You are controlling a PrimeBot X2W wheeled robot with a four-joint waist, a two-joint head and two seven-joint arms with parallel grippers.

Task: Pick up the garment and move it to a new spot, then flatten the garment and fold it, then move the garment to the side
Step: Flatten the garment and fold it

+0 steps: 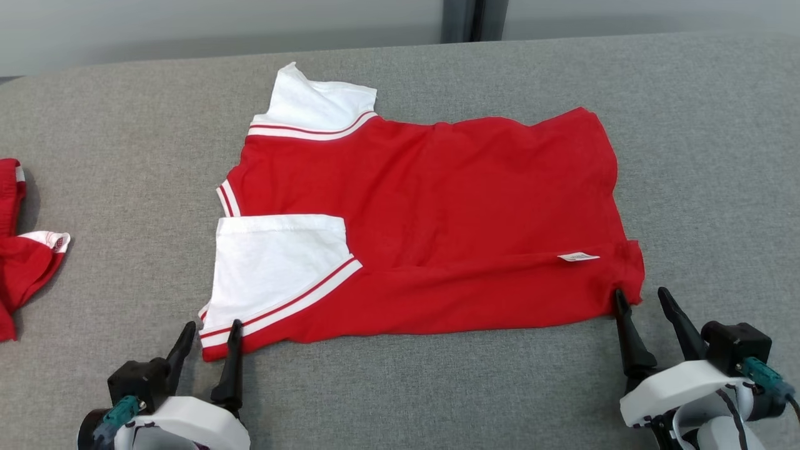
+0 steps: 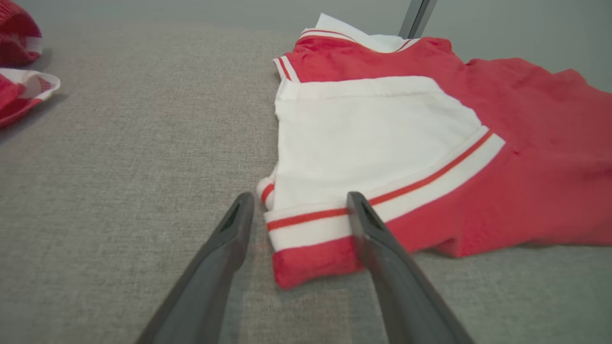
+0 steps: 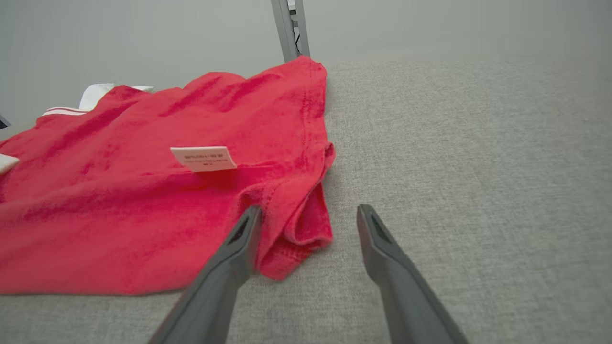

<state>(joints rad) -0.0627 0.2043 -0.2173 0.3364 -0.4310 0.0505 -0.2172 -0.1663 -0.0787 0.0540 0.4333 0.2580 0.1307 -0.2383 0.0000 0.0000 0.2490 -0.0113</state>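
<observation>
The garment (image 1: 437, 212) is spread across the middle of the grey surface (image 1: 687, 125), largely flattened, with one white sleeve (image 1: 275, 262) laid over the red body at its near left. The folding step is judged to be in hand.

The left gripper (image 1: 212, 325) is placed at the near left corner, which lies between its jaws in the left wrist view. The right gripper (image 1: 640, 292) is placed at the near right corner, where the bunched hem sits just inside its left finger. Both pairs of jaws are spread wide and nothing is held.

For the next move, both jaws would have to be closed on the corners together, so that the near edge can be lifted and carried toward the far edge without the sleeve being dragged out.

Counted: two grippers, two white sleeves, one white label (image 1: 578, 257), and a second red garment (image 1: 25, 262) crumpled at the far left of the surface, well apart.
</observation>
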